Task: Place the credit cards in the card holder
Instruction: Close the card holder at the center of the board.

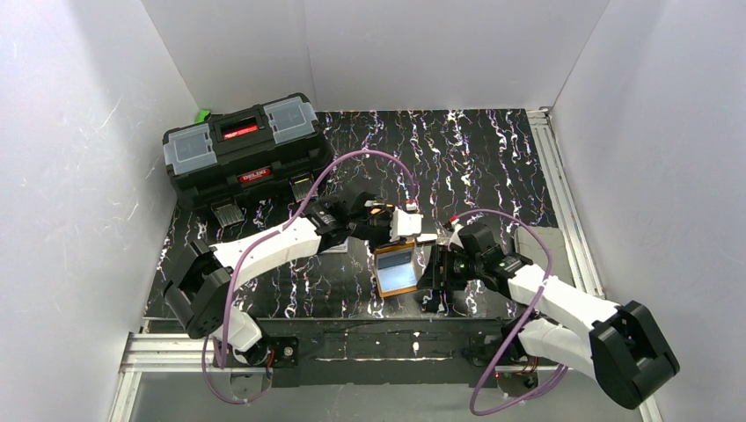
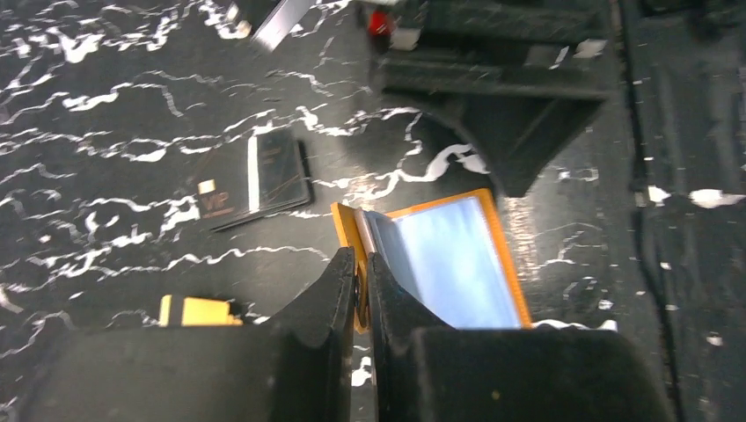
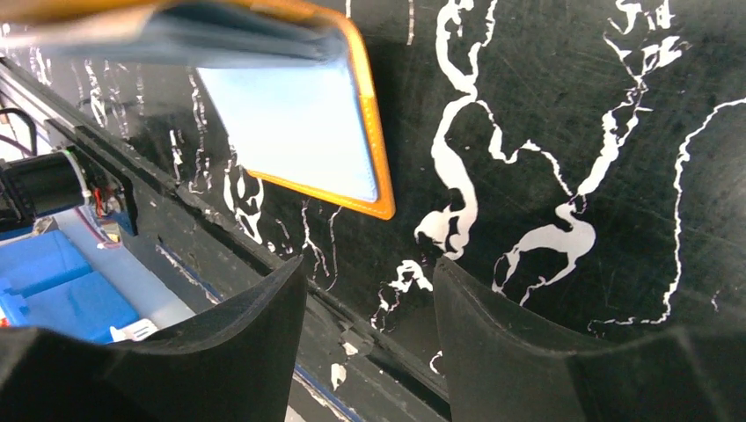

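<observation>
My left jaws are clamped on the orange cover of the card holder (image 2: pixel 457 255), which lies open just right of them, and my right jaws stand apart and empty nearby, so I judge I'm opening it and must next fetch 1 card, perhaps the black card (image 2: pixel 255 180) beyond the left jaws.

The left arm (image 1: pixel 264 249) and right arm (image 1: pixel 563 306) share one build: smooth white shell links between bulky matte black joint housings, each trailed by a thin purple cable (image 1: pixel 369 152) from base to wrist. The left gripper (image 2: pixel 361 264) and right gripper (image 3: pixel 368 268) carry thick black plastic fingers (image 3: pixel 220 352), broad at the root, tapering to rounded tips, with flat inner faces and a dull finish
</observation>
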`<state>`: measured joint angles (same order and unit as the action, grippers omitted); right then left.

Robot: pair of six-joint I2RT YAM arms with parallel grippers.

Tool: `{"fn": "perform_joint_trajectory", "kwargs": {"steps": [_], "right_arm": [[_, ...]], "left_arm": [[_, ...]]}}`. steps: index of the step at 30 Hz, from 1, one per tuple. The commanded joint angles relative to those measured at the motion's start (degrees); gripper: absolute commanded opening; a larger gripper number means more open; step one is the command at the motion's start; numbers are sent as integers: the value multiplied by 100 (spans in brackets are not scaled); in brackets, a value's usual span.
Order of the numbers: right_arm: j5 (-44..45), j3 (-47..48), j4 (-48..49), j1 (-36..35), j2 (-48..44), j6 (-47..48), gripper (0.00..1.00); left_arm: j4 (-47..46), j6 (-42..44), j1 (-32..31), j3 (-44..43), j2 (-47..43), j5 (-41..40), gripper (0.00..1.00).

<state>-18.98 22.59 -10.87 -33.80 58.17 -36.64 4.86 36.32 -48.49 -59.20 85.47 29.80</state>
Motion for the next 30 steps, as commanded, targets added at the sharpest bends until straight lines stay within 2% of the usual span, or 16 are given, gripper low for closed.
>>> {"fn": "perform_joint_trajectory", "kwargs": {"steps": [1,5,14,20,25,30], "right_arm": [[-31,218,237,29,397,127,61],[91,167,142,73,298,16,61],[239,22,-358,589,-767,-13,61],[266,86,-580,726,-587,-59,59],[254,257,-383,734,-456,24,59],[141,689,-277,796,-76,95,59]], "left_arm": [[729,-216,-10,-294,104,1042,0],[850,-235,-41,-156,28,1407,0],[620,-430,-398,237,-18,1456,0],[224,-552,-731,315,57,1219,0],[536,-114,-735,72,57,1145,0],[617,-362,-884,7,83,1282,0]]}}
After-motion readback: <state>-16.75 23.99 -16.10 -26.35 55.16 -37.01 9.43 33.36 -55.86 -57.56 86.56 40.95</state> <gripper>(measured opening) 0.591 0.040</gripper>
